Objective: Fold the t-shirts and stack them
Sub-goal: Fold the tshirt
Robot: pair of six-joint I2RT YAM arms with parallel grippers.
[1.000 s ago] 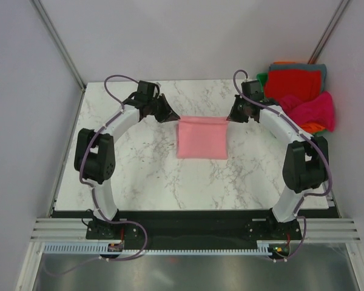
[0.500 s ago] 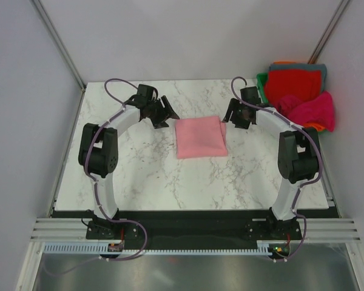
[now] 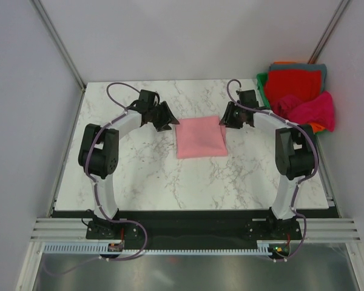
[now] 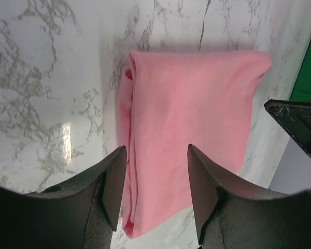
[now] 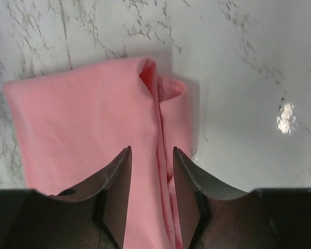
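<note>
A light salmon-pink t-shirt [image 3: 200, 138] lies folded into a flat rectangle in the middle of the marble table [image 3: 139, 176]. My left gripper [image 3: 169, 125] hovers at its far left corner, and my right gripper [image 3: 224, 120] at its far right corner. In the left wrist view the t-shirt [image 4: 192, 114] shows between the open fingers of the left gripper [image 4: 156, 150], untouched. Seen from the right wrist, the right gripper [image 5: 152, 150] stands open above the layered side edge of the t-shirt [image 5: 83, 129]. Neither gripper holds cloth.
At the far right corner a green bin [image 3: 261, 80] is piled with more t-shirts: red [image 3: 294, 85], magenta [image 3: 312, 110], orange [image 3: 316, 127] and teal-grey [image 3: 306, 65]. The bin's green wall [image 4: 308, 67] shows in the left wrist view.
Both grippers were shut on the t-shirt's far corners; they have opened and let go. The t-shirt has settled flat and slightly narrower. Both grippers drew in a little toward it.
</note>
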